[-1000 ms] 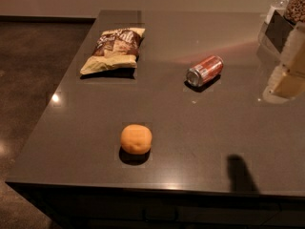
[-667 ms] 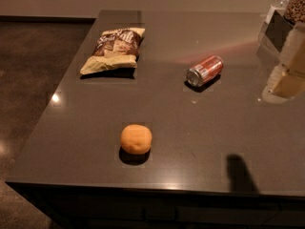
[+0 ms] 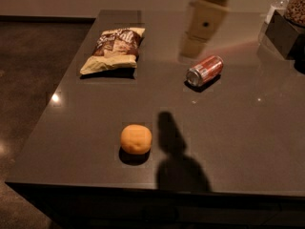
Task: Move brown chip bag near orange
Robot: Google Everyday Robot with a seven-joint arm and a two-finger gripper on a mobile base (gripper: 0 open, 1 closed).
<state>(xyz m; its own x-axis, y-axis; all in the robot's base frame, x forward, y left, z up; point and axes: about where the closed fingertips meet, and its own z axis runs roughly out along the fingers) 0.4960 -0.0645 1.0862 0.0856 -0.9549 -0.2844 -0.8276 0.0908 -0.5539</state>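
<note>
Dark box (image 3: pixel 284 32) sat at the surface's (image 3: pixel 248 142) far right, contents unclear. The brown chip bag (image 3: pixel 114 50) lay far-left, well apart from the orange (image 3: pixel 136 139) up front. The hand (image 3: pixel 194 44) hung to the bag's right, empty, couldn't tell if open or closed.

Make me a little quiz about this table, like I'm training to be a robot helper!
1. True or false: the bag is touching the orange.
2. Pick one. The can is: A) standing up, B) lying on its side, C) tucked inside the bag.
3. The gripper shows near the top of the picture. Which thing is it closest to?

Key
1. False. The bag lies far back on the left and the orange sits near the front edge, well apart.
2. B.
3. The can. The gripper hangs just behind it, to the right of the bag.
</note>
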